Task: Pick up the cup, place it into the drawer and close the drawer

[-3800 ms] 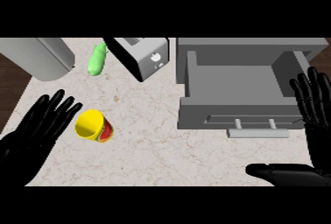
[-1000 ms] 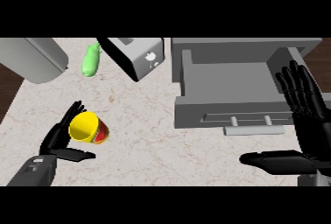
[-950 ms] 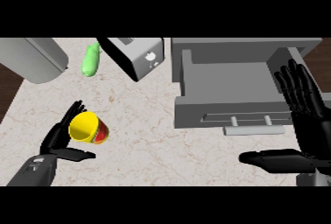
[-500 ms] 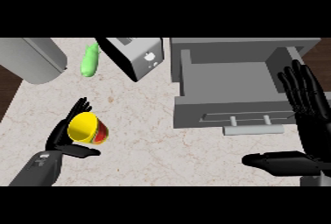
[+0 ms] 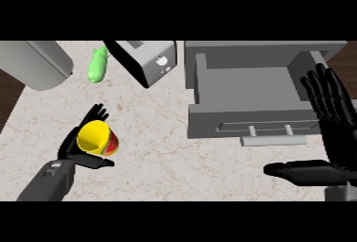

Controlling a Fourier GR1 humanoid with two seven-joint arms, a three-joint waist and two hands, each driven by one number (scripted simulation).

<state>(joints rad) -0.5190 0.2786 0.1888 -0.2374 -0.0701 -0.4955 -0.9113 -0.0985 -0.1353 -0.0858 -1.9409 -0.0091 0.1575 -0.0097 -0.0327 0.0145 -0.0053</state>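
Note:
A yellow cup [image 5: 96, 137] with a red outside stands upright on the marble counter [image 5: 160, 160] at the left. My left hand [image 5: 72, 150] cups it. Straight fingers [image 5: 93, 115] rise behind the cup and the thumb [image 5: 93, 162] reaches under its near side, so the cup sits between them. The grey drawer [image 5: 209, 122] stands pulled open at the right, its inside bare, with a handle on the front panel [image 5: 267, 129]. At the right edge my right hand [image 5: 333, 126] rests open, fingers up, beside the drawer's right wall.
A toaster [image 5: 146, 60] stands at the back, just left of the drawer. A green vegetable [image 5: 97, 66] lies to its left, and a large grey rounded vessel [image 5: 33, 64] fills the back left corner. Dark floor shows past the counter's left edge.
My left hand has drawn slightly closer round the cup. The cup and my right hand have barely moved.

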